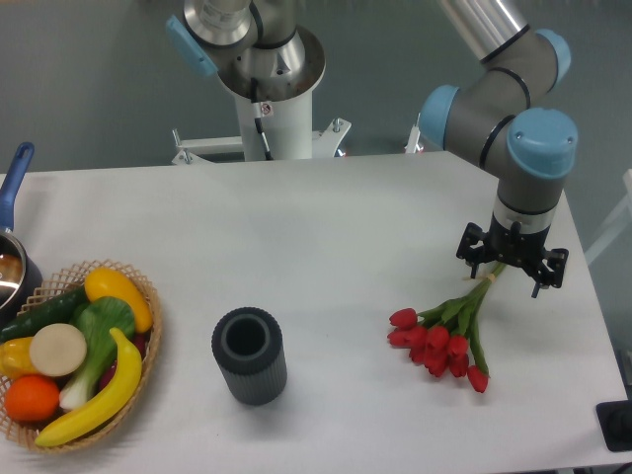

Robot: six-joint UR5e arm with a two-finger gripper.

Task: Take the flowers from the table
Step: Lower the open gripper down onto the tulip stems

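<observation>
The flowers (440,342), a tied bunch of red tulips with green stems, lie on the white table (326,222) at the right, buds pointing toward the front. My gripper (508,271) points straight down over the stem ends, which run in under it. Both fingers are in view, spread wide, so I can see that the jaws are open and do not grip the stems.
A dark grey ribbed cylinder (249,355) stands upright at the front middle. At the front left sits a wicker basket (150,367) of fruit and vegetables, with a blue-handled pot (12,259) behind it. The table's right edge runs close to the flowers.
</observation>
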